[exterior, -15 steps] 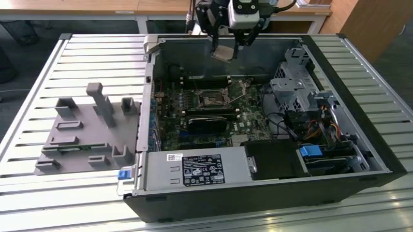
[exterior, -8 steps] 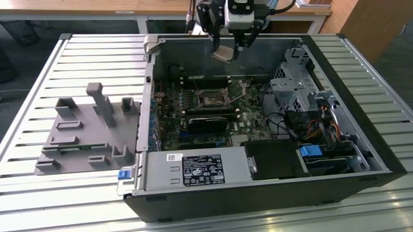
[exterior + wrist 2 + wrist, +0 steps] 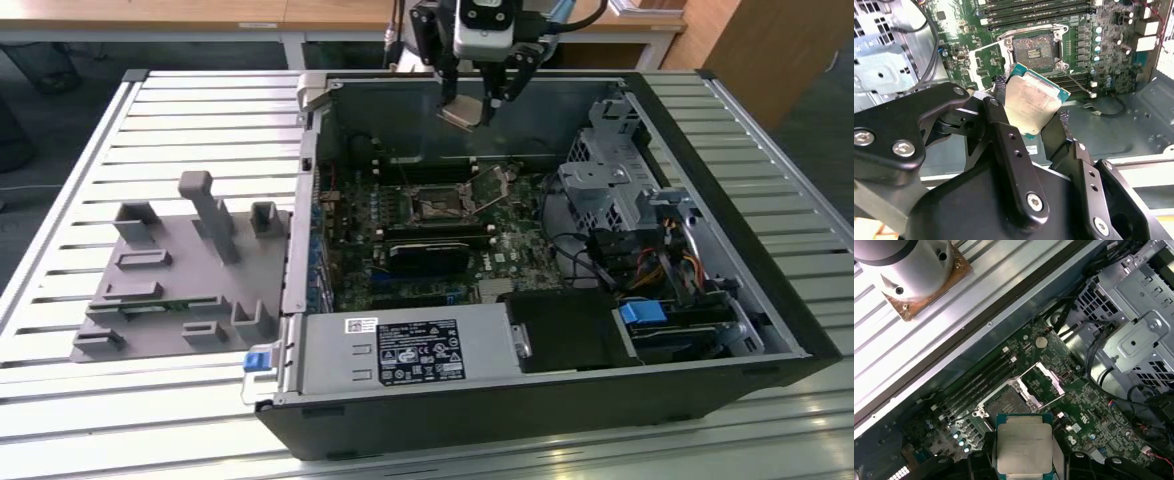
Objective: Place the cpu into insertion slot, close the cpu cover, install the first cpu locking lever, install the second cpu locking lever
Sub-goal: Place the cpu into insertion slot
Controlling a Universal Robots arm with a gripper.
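There is 1 cpu [image 3: 1031, 102], 1 insertion slot [image 3: 1033, 46], 1 cpu cover [image 3: 986, 62] and 1 gripper [image 3: 1031, 100] with 2 fingers [image 3: 1004, 130]. The board carries 1 coin battery [image 3: 1041, 342] and what look like 4 memory slots [image 3: 979, 382], though they blur together. 1 computer case [image 3: 534, 400] and 1 grey fixture [image 3: 174, 270] sit on 1 slatted table [image 3: 761, 140].

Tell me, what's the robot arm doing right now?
Gripper shut on the cpu, above the open case. Insertion slot bare, cpu cover flipped open. Nothing seen blocking it.
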